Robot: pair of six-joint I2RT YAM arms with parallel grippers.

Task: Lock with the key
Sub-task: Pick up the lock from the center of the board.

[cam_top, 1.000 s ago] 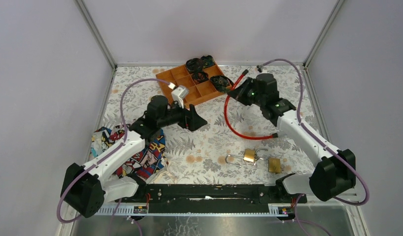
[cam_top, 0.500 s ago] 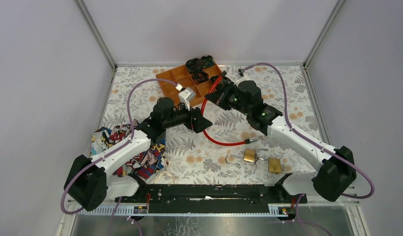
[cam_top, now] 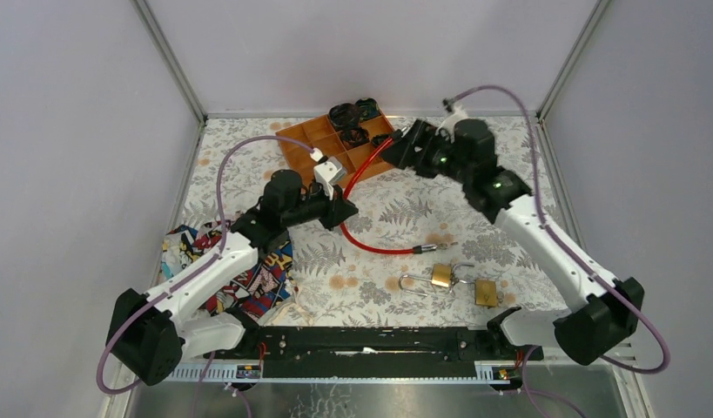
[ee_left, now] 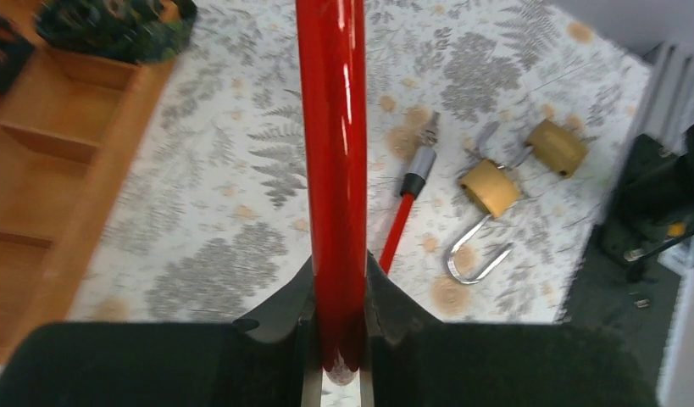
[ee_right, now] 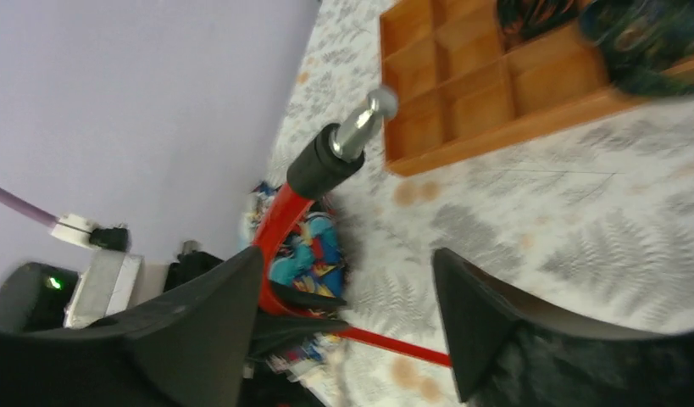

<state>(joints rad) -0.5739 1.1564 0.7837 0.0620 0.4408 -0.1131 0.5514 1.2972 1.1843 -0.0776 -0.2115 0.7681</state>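
Left hand [ee_left: 338, 292] clamped on the one red cable [ee_left: 330, 127]. Right hand [ee_right: 347, 259] spread wide, gripping nothing, cable's metal tip just beyond its fingers. Two padlocks on table [ee_left: 224, 195], well apart from both hands: open-shackled padlock [ee_left: 490, 188], second padlock [ee_left: 557, 147] near it.

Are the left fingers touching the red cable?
Touching: the left wrist view shows the fingers squeezing the red cable from both sides.

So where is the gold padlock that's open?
In the top view, the open brass padlock lies near the front edge of the floral table, right of centre. It is just left of the second brass padlock, with the red cable ending just beyond it.
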